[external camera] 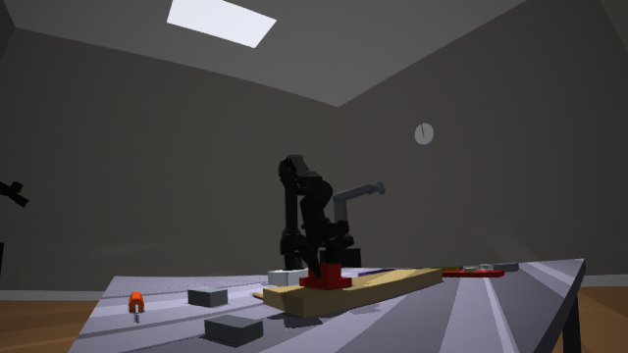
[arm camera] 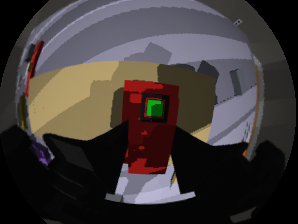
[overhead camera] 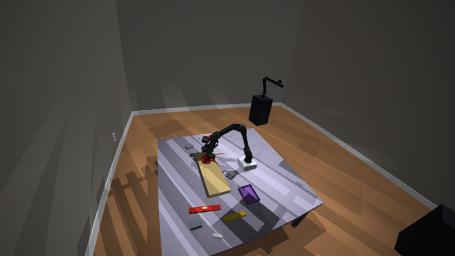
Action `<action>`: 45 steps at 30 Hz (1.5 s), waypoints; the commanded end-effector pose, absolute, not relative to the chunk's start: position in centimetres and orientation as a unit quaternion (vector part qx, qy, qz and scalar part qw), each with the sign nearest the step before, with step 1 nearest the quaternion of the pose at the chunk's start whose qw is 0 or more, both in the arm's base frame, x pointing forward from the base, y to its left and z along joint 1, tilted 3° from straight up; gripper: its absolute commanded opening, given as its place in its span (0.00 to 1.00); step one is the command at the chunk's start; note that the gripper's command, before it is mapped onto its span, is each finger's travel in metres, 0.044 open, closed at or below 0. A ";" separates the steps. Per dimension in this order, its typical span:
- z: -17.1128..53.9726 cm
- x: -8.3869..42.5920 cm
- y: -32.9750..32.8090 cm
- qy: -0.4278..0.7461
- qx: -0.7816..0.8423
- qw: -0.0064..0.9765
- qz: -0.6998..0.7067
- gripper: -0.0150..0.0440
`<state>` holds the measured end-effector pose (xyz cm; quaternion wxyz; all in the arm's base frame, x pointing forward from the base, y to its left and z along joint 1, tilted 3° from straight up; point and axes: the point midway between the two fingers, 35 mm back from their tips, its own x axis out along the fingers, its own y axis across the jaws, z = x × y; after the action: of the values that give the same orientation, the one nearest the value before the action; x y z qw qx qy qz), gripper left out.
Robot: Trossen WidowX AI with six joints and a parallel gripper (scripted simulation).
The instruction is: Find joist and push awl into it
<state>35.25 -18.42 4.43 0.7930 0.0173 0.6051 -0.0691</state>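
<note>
- The purple tray (overhead camera: 253,202) (arm camera: 42,156) sits near the floor panel's near end in the top view; no stud finder is in it.
- The claw (overhead camera: 209,156) (external camera: 326,267) (arm camera: 149,123), partly open, grips the red stud finder (overhead camera: 207,160) (external camera: 326,282) (arm camera: 150,131) at the far end of the floor panel (overhead camera: 215,179) (external camera: 373,290) (arm camera: 70,100).
- The exterior view shows the tray only as a sliver beyond the panel.
- Only the wrist view shows the stud finder's green indicator (arm camera: 154,108).
- The orange-handled awl (external camera: 136,301), beyond that same panel end, is mostly hidden in the top view.
</note>
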 end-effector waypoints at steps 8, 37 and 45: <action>4.3 35.4 -16.6 0.605 0.018 0.793 -0.069 0.25; 4.1 35.9 -12.2 0.605 0.020 0.793 -0.067 0.25; 4.0 36.1 -11.0 0.605 0.021 0.793 -0.067 0.25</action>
<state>36.13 -11.50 4.05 0.7930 0.0199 0.6052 -0.0666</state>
